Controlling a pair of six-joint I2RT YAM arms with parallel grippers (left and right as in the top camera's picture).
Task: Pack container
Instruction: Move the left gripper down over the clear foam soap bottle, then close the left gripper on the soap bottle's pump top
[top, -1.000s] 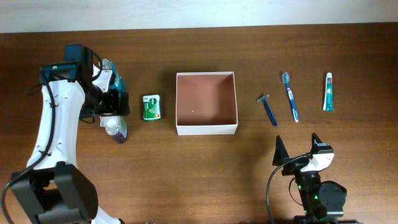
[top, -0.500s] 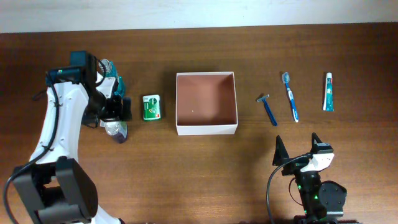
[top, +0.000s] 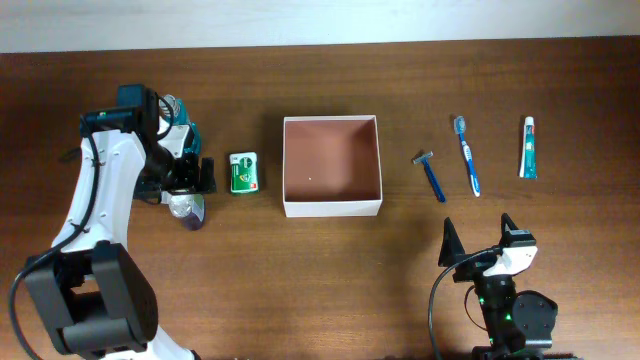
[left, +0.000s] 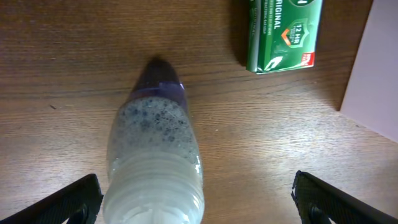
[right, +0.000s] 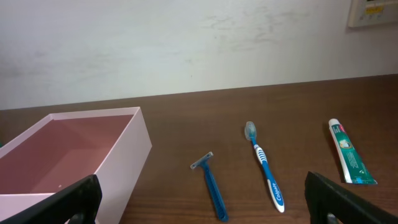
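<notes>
Left arm: reaches in from my left edge, its wrist over the far-left part of the table (top: 300, 280).
Left claw (top: 186, 177): I see it spread wide and holding nothing; the two fingers sit either side of a bottle.
Bottle (left: 155, 155): purple, with a clear cap, standing upright. In the wrist view it shows between the fingers, nearer one of them, and I cannot see either finger touching it.
Teal item (top: 186, 127): just behind the left wrist and partly hidden by the arm, so I cannot tell what it is.
Green packet (top: 244, 172): flat on the wood, between the bottle and the box, near both and touching neither.
Box (top: 333, 207): the container to be packed sits mid-table, square and shallow, with white outer walls and a reddish-brown inside.
Razor (top: 431, 176): blue handle, lying right of the box and apart from it.
Toothbrush (top: 468, 155): blue and white, just beside the razor and roughly parallel to it.
Toothpaste (top: 527, 148): a small tube, furthest right, apart from the toothbrush.
Right claw (top: 479, 237): spread wide with nothing in it, at the near edge, well apart from the razor, toothbrush and toothpaste.
</notes>
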